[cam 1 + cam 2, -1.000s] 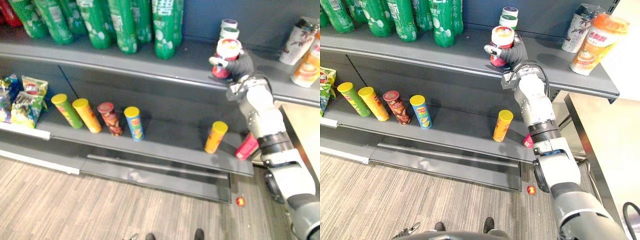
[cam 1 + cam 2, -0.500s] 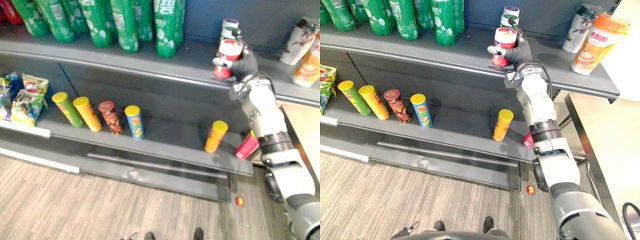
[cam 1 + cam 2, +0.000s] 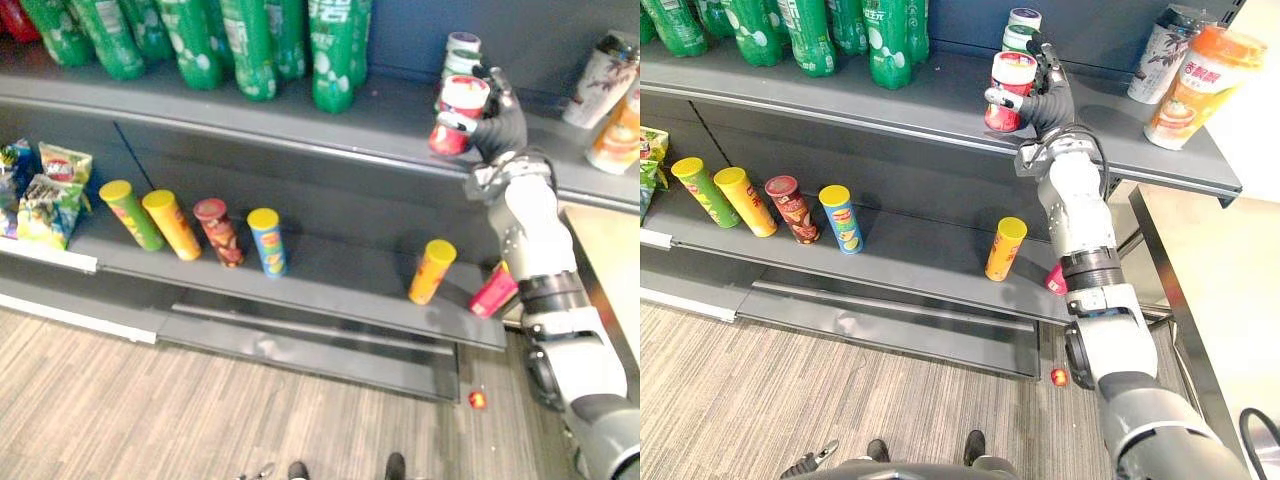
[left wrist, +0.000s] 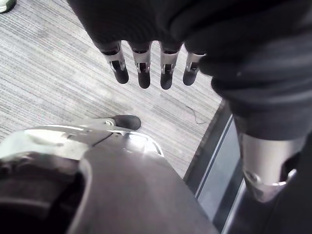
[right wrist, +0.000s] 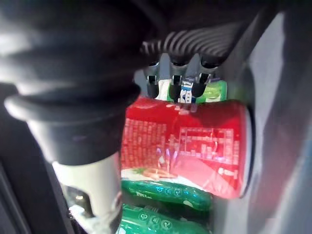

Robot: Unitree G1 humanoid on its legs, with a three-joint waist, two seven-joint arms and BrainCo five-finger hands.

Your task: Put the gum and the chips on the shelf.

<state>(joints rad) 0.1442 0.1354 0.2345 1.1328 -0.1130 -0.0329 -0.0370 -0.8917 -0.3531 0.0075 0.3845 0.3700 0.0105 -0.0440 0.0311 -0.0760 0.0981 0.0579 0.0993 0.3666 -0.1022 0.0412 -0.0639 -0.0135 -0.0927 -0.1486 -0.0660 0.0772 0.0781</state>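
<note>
No longer gripping the gum tub (image 3: 1013, 88), the right hand (image 3: 1050, 100) has its fingers (image 5: 154, 83) spread open on one side of the tub and its thumb on the other. The tub is at the front edge of the top shelf (image 3: 890, 110) and leans a little; whether its base rests fully on the shelf I cannot tell. Two green tubs (image 3: 1020, 28) stand just behind it, green bottles (image 3: 885, 40) are further along to the left, and two cups (image 3: 1195, 75) stand well off to the right. On the lower shelf (image 3: 920, 255) stand chip cans (image 3: 842, 220), among them a yellow can (image 3: 1005, 248) and, at the right end behind the arm, a tilted pink can (image 3: 492, 290). The left hand (image 4: 146, 68) hangs over the floor (image 4: 48, 73) with its fingers straight and empty. The main risk, as I judge it, is a release this close to the lip: if the tub was let go tilted or only half on the shelf, it could tip forward and drop to the shelf below or the floor. Pushing it too far in could knock the green tubs over. The tub's red label carries pale print and a panel of small text, and the bottles and cups have large lettering, none of it legible enough to read.
</note>
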